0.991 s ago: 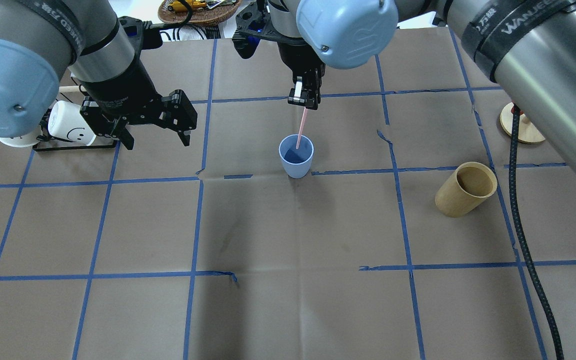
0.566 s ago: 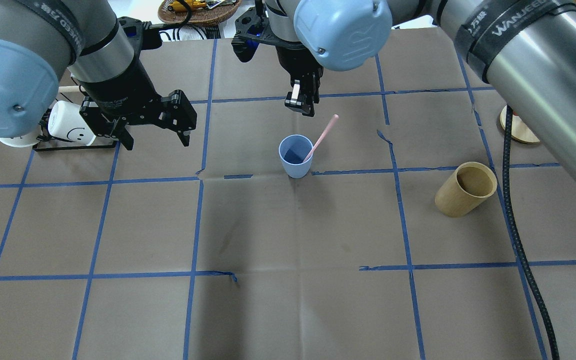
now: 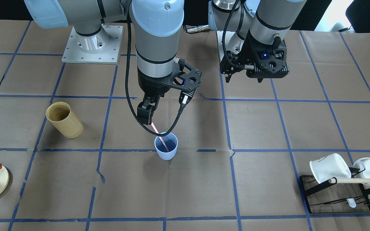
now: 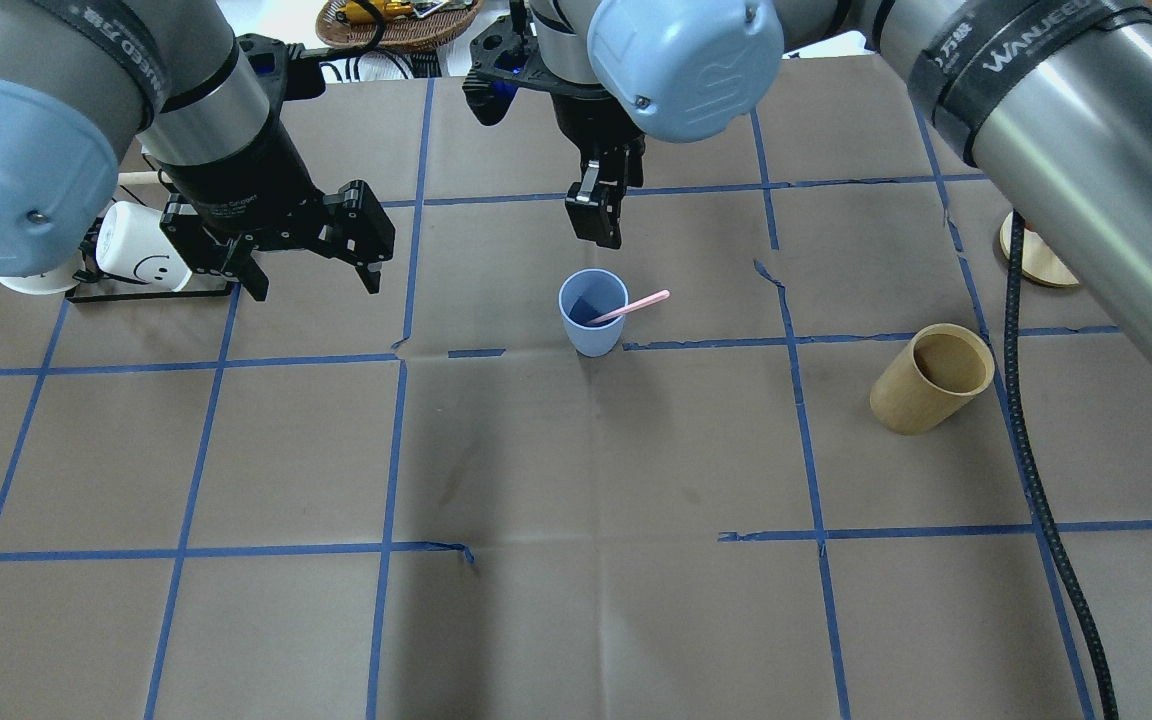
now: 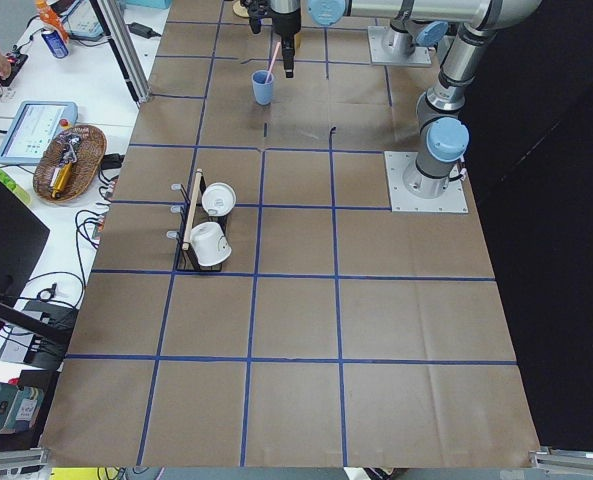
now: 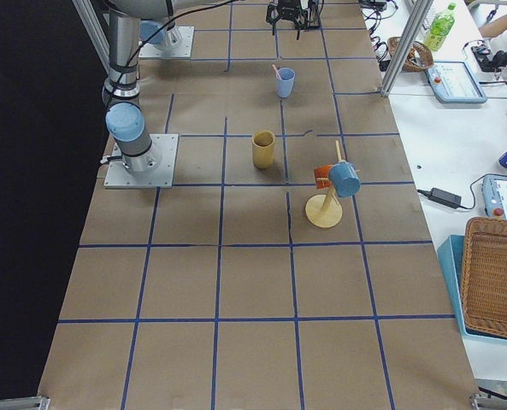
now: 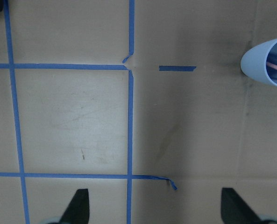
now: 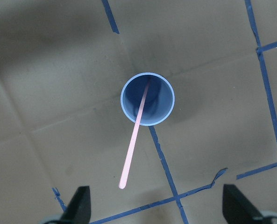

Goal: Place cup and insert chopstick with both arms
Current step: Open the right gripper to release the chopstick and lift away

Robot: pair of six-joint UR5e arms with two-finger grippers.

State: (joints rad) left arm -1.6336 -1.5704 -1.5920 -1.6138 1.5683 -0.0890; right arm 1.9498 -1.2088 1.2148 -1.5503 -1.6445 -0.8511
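The pale blue cup [image 4: 593, 312] stands upright near the table's middle and also shows in the front view [image 3: 166, 147]. The pink chopstick [image 4: 638, 304] rests free in it, its lower end inside, and leans over the rim toward the overhead view's right. My right gripper [image 4: 596, 214] hangs open and empty above and just behind the cup. In the right wrist view its jaws stand wide apart over the cup [image 8: 147, 99] and the stick [image 8: 131, 148]. My left gripper [image 4: 314, 276] is open and empty, well left of the cup. The cup [image 7: 268, 63] shows at the right edge of the left wrist view.
A tan wooden cylinder holder [image 4: 931, 378] stands at the right. A black rack [image 3: 336, 196] with a white mug [image 4: 141, 252] sits at the left beside my left arm. A round wooden stand [image 4: 1036, 250] is at the far right. A black cable [image 4: 1031, 420] hangs from the right arm.
The right gripper has let go of the chopstick. The stick tipped from nearly upright to leaning right on the cup's rim. The left arm has not moved.
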